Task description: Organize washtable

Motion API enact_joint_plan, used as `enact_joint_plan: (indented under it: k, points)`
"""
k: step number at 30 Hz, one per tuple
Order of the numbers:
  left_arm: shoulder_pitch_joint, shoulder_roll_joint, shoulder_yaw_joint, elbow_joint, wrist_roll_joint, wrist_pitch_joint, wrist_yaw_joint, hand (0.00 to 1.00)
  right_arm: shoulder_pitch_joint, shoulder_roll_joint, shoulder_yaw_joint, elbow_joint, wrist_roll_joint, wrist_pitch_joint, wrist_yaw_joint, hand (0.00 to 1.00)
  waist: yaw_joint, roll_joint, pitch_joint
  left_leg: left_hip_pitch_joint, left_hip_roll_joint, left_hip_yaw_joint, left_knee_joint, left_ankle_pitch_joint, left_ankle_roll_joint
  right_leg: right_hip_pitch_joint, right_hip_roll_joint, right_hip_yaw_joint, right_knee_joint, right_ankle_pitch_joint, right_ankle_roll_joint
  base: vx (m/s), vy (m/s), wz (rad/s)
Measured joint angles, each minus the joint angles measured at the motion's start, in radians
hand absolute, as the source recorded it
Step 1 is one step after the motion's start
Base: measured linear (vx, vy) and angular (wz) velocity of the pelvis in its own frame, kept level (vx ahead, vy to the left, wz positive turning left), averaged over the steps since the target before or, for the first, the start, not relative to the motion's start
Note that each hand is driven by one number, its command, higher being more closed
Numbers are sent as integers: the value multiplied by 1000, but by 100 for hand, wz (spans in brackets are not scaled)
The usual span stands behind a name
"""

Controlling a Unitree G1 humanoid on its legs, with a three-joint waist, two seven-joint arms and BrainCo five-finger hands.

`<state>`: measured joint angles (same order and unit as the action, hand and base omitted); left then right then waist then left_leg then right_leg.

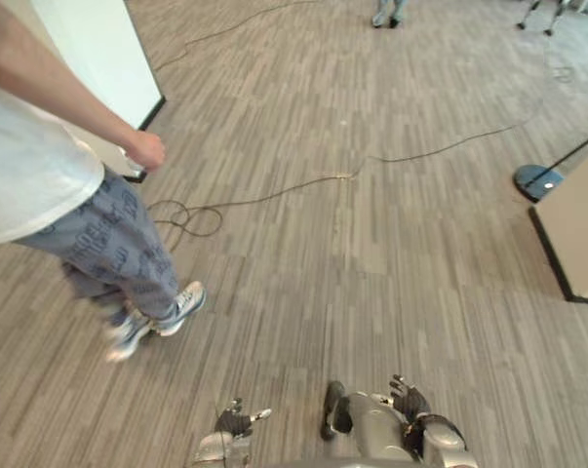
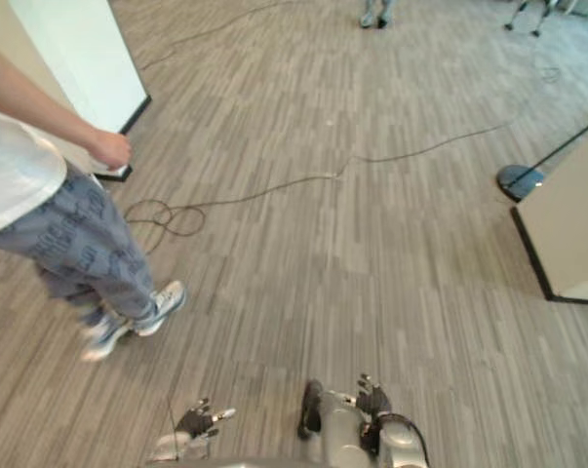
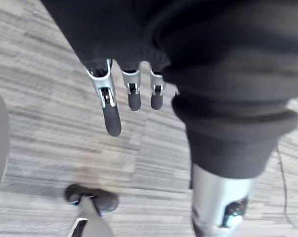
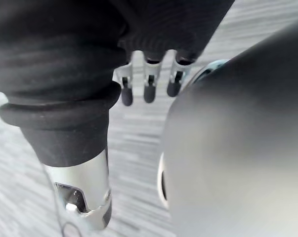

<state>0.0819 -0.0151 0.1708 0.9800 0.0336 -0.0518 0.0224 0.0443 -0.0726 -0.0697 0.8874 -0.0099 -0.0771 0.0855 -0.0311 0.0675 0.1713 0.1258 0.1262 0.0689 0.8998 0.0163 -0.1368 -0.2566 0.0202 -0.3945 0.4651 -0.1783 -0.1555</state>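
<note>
Left hand (image 1: 233, 424) hangs low at my side, fingers (image 3: 111, 111) straight and slack, nothing in it. Right hand (image 1: 411, 402) likewise, empty. Both are over bare plank-patterned carpet (image 1: 391, 273). Where the counter to be tidied stands, I cannot tell.

Step, as I judge it: approach, with no tidying begun. The next move calls for turning to find the counter while keeping clear of the person (image 1: 69, 195) near my left.

Count: two hands, one person close by, one white panel (image 1: 98, 58), one beige panel (image 1: 576, 224), one long cable (image 1: 303, 185).

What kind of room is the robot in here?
Probably an indoor lab or test hall: wide grey plank-pattern floor, a white partition panel standing on it, and a person beside it.
</note>
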Motion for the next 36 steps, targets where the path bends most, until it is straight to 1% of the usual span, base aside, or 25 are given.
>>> enact_joint_plan:
  k: [1, 2, 3, 5, 8, 9, 10, 11, 12, 13, 15, 16, 17, 18, 19, 20, 22, 25, 26, 27, 29, 31, 32, 34, 36]
  points:
    - [5, -5, -1, -9, 0, -1, 0, 0, -5, -8, 1, -6, 1, 1, 0, 0, 11, 31, 4, -64, 37, 12, 134, -15, 10, 31, 43, 31, -22, 0, 0, 725, -187, -135]
    - [8, -2, 0, -27, -4, 1, -1, 0, -12, 11, 5, 2, 13, 5, -9, 0, 39, 44, 14, -182, 72, 33, 311, -81, 44, 107, 85, 91, -63, -24, -23, 769, -29, -137]
    - [7, 8, 12, -68, -4, -1, 2, 0, -18, 35, 18, 22, 19, 12, -18, 0, 52, 0, 34, -288, 62, 37, 347, -126, 63, 206, 86, 139, -124, -39, -15, 759, -18, -120]
    - [18, 23, 18, -116, -22, -24, 1, 0, -12, 55, 59, 54, 26, 15, -20, 0, 76, -48, 29, -417, 58, 77, 193, -169, 71, 340, 76, 235, -241, -49, 12, 760, -39, -104]
    - [18, 10, 30, -135, -33, -41, 3, 0, -17, 58, 77, 70, 38, 18, -22, 0, 94, -39, 30, -519, 56, 122, -155, -195, 81, 492, 58, 320, -354, -70, 67, 780, 129, -105]
    - [17, 2, 30, -141, -38, -43, 5, 0, -12, 56, 77, 72, 38, 18, -22, 0, 104, -41, 28, -525, 20, 130, -381, -173, 59, 538, 36, 348, -382, -86, 94, 772, 256, -82]
    - [21, -2, 28, -144, -40, -44, 8, 0, -12, 54, 77, 72, 38, 17, -22, 0, 105, -37, 24, -520, 5, 127, -491, -156, 48, 556, 32, 362, -395, -91, 103, 941, 356, -93]
    - [25, 0, 26, -142, -49, -45, 11, 0, -14, 48, 78, 86, 38, 16, -22, 0, 108, -34, 19, -523, -11, 108, -561, -24, 97, 587, 28, 405, -402, -105, 124, 673, 274, -74]
    - [25, -3, 24, -141, -50, -44, 12, 0, -14, 56, 79, 91, 38, 18, -22, 0, 113, -43, 4, -517, -27, 109, -565, 48, 145, 591, 14, 422, -396, -108, 130, 855, 347, -56]
    - [13, 22, 21, -143, -41, -42, 14, 0, 0, 84, 69, 85, 37, 16, -22, 0, 99, -106, -24, -519, -72, 130, -528, 2, 201, 573, -57, 423, -336, -95, 156, 869, 344, -15]
    - [10, 28, 21, -139, -39, -42, 13, 0, 16, 92, 54, 83, 35, 17, -21, 0, 107, -121, -24, -495, -82, 148, -439, -87, 219, 537, -74, 433, -158, -59, 214, 827, 339, 3]
    - [11, 42, 19, -116, -39, -38, 15, 0, 23, 99, 33, 71, 33, 15, -20, 0, 100, -134, -27, -405, -113, 150, -423, -171, 233, 456, -88, 437, 129, 53, 237, 599, 259, 10]
    - [10, 43, 16, -106, -39, -35, 15, 0, 24, 96, 29, 70, 32, 11, -20, 0, 94, -130, -25, -364, -120, 143, -426, -211, 236, 408, -92, 438, 264, 123, 259, 826, 329, 22]
    - [2, 42, 12, -92, -36, -25, 14, 0, 30, 89, 28, 67, 24, 5, -17, 0, 92, -121, -15, -289, -146, 133, -429, -273, 241, 302, -104, 433, 529, 131, 259, 658, 223, 22]
    - [-2, 43, 6, -83, -32, -22, 15, 0, 32, 83, 27, 55, 19, 5, -16, 0, 93, -132, -20, -245, -157, 127, -435, -296, 246, 254, -112, 423, 620, 101, 238, 764, 202, 29]
    - [-6, 40, -14, -71, -28, -17, 16, 0, 37, 70, 26, 24, 11, 6, -16, 0, 86, -105, -14, -163, -163, 110, -454, -333, 251, 169, -108, 395, 711, 35, 210, 597, 100, 48]
    - [-9, 25, -24, -66, -22, -10, 14, 0, 55, 62, 21, -30, 8, -2, -16, 0, 56, -93, -16, -54, -164, 59, -521, -359, 253, 44, -105, 317, 690, -41, 207, 590, 72, 73]
    - [-21, 2, -37, -60, -22, 0, 4, 0, 76, 62, -38, -76, 7, -11, -16, 0, 37, -98, -12, 95, -149, -28, -609, -404, 246, -131, -91, 275, 403, -65, 205, 697, -34, 90]
    - [-17, -3, -51, -55, -22, -1, 3, 0, 82, 48, -41, -58, 8, -6, -19, 0, 30, -98, -15, 158, -139, -51, -649, -408, 247, -134, -93, 246, 190, -37, 207, 744, -118, 90]
    - [-11, -3, -55, -58, -22, -4, 0, 0, 90, 53, -39, -46, 19, 0, -18, 0, 29, -112, -23, 202, -144, -79, -658, -412, 238, -136, -91, 239, 4, 49, 179, 766, -143, 90]
    - [-9, -6, -45, -40, -21, 0, 2, 0, 85, 49, -40, -37, 18, 2, -17, 0, 15, -102, -48, 216, -112, -130, -605, -426, 213, -125, -66, 262, 28, 170, 121, 819, -198, 67]
    - [-14, -37, -44, -30, -14, 1, 1, 0, 77, 15, -30, -37, 8, 11, -16, 0, 16, -33, -63, 122, -70, -152, -373, -334, 93, -83, -46, 203, 60, 73, 103, 942, -218, 45]
    - [-14, -50, -37, -32, -5, 2, 1, 0, 75, 3, -23, -39, 8, 15, -17, 0, 21, -12, -63, 29, -59, -155, -160, -214, 21, -30, -31, 204, 29, 50, 93, 882, -166, 14]
    - [-17, -48, -24, -33, 2, 5, 0, 0, 67, -2, -19, -29, 11, 24, -21, 0, 18, -2, -55, -78, -20, -126, 86, -202, -2, 74, -9, 205, -35, 40, 81, 611, -93, 2]
    - [-17, -41, -13, -47, 8, 4, 1, 0, 73, 4, 1, -13, 26, 28, -22, 0, 18, -29, -36, -151, 27, -51, 210, -216, 21, 225, -5, 214, -109, 36, 75, 532, -72, 10]
